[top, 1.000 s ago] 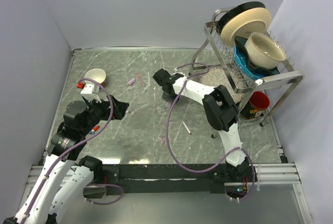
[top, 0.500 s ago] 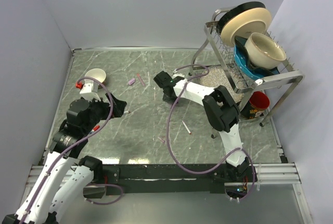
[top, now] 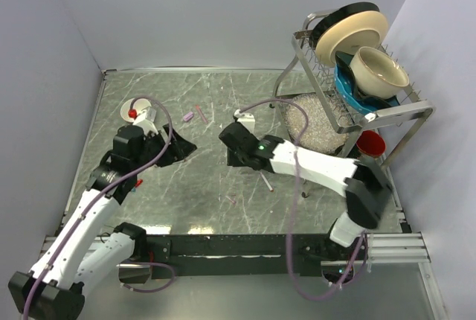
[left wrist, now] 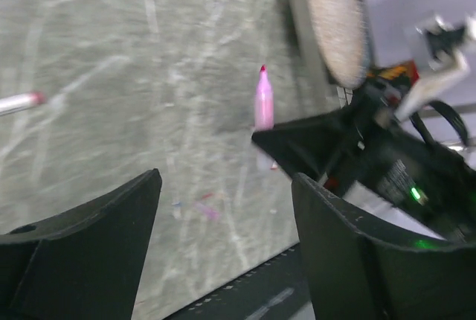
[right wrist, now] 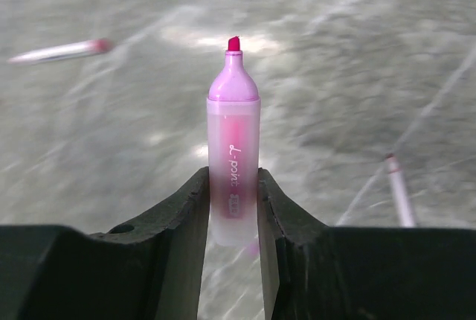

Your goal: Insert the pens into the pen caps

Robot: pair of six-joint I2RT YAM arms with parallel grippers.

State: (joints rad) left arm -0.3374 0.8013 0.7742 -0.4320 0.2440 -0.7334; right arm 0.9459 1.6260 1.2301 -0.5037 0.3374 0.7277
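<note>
Mid-table, right gripper (top: 232, 147) is clamped on a pink pen (right wrist: 233, 149). The grip is low on the barrel, with the bare tip sticking out past the fingers. That makes sense: the whole nib end is free for a cap to slide on. The pen sits in line with the jaws, not skewed.

Left gripper (left wrist: 225, 178) is spread wide with nothing between its fingers. It faces the right one across a short gap, and its wrist view looks straight at the held pen. It's posed like a receiver but has no cap.

Nearest candidate is a small pinkish pen cap (top: 188, 117) lying on the table (top: 149, 89) toward the back, just beside a thin pink pen (top: 199, 114). A white pen (top: 266, 182) lies loose beside the right arm.

My read: pen picked, cap not yet fetched, task barely started. Left probably needs to grab that cap by its closed end so the mouth faces the nib. Risks: the cap is tiny and easy to flick away, and two-arm alignment has to be tight.
</note>
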